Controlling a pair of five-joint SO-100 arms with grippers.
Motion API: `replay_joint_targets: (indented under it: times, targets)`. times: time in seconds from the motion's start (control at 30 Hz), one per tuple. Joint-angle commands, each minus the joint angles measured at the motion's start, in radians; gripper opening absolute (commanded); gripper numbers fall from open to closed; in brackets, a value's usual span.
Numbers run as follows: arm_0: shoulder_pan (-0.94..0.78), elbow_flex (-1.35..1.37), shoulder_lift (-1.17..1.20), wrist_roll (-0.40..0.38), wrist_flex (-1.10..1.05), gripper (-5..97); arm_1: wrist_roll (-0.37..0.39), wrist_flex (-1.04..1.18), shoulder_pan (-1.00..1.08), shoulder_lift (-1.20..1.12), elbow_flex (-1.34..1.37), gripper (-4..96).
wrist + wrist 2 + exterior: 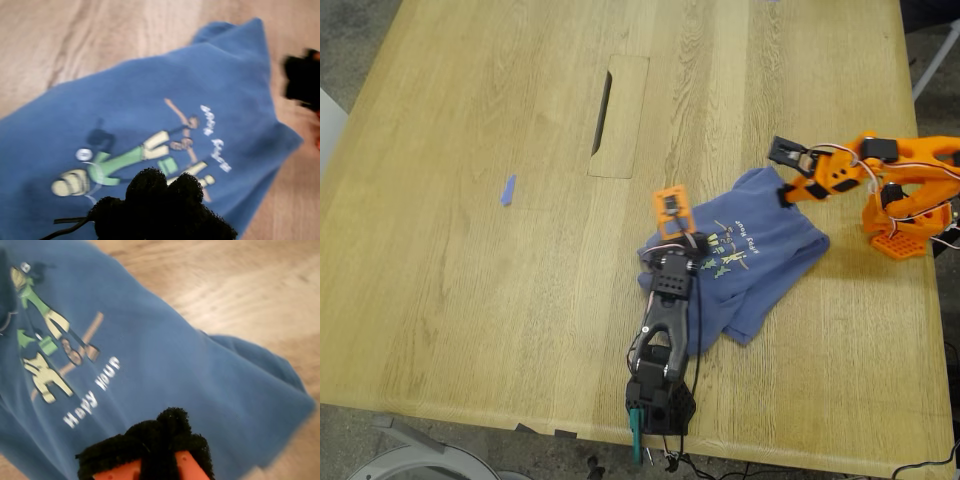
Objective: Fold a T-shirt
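A tape scrap (508, 190) is seen far off on the exterior view's left of the desk (470, 300), nothing to do with the job. Right of centre, my first pincer (670, 250) is hung over the T-shirt (770, 245); how wide it's set can't be told (only a black foam blob shows). The shirt lies print-up, spread mostly flat but a little rumpled, so it's judged partly folded at best, with squaring up left. At its right edge, my second pincer (782, 172) looks spread wide, nothing gripped.
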Motion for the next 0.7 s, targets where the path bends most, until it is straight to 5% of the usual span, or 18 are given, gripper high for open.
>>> replay_joint_targets:
  times: [0.0,0.3,0.67]
  targets:
    - [0.077,-0.084,0.011,0.003,-0.026,0,-0.006,-0.084,-0.044,-0.161,-0.158,0.0]
    - [0.121,0.017,-0.152,-0.003,-0.244,0,0.006,-0.313,-0.13,-0.451,-0.206,0.0]
    - [-0.153,0.173,-0.141,-0.005,-0.407,0,0.025,-0.396,-0.153,-0.206,0.23,0.0]
